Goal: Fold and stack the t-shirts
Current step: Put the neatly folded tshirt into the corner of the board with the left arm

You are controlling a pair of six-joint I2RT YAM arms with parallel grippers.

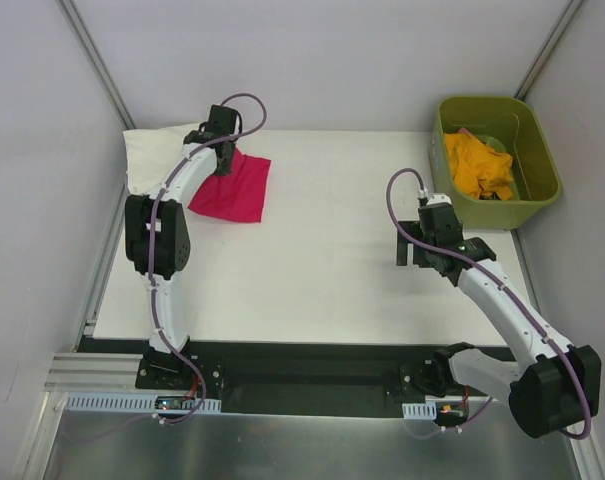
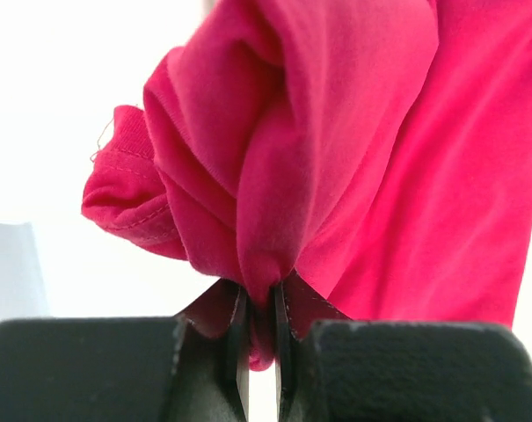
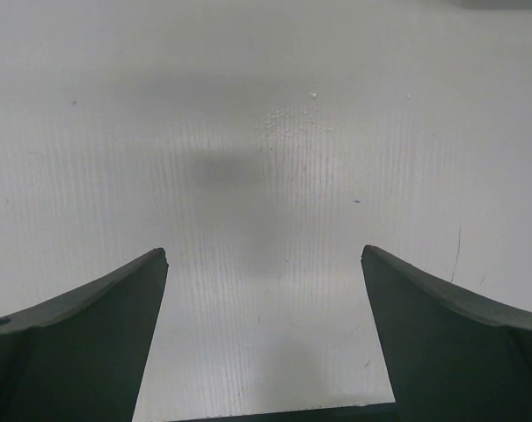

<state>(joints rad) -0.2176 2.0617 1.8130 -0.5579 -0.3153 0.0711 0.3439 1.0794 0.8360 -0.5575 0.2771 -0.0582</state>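
Two arms: the left arm [image 1: 167,230] reaches to the counter's [image 1: 322,270] 10 o'clock corner; the right arm [image 1: 502,300] hangs over bare counter near 3 o'clock.
Right jaws: spread wide with nothing between them and only counter surface below.
Left jaws: pinched narrow on a bunched fold of the magenta t-shirt [image 2: 380,132].
Key relation: from the left jaws the magenta t-shirt [image 1: 232,190] spreads toward 5 o'clock as a folded patch on the counter. Its long axis runs roughly 12 to 6, and the grip sits at its far-left corner.
Nearer arm: the left arm, already holding the shirt; the right jaws are well apart from it.
White t-shirt [image 1: 152,155]: at 10 o'clock, just beside the magenta one's left edge, probably where the stack goes.
Orange-yellow t-shirt [image 1: 479,165]: crumpled in the olive bin [image 1: 542,190] at 2 o'clock, nearer the right arm.
Hidden: the left arm covers much of the white t-shirt, so its fold and any overlap with the magenta cannot be told. How many layers the left jaws pinch is also unclear.
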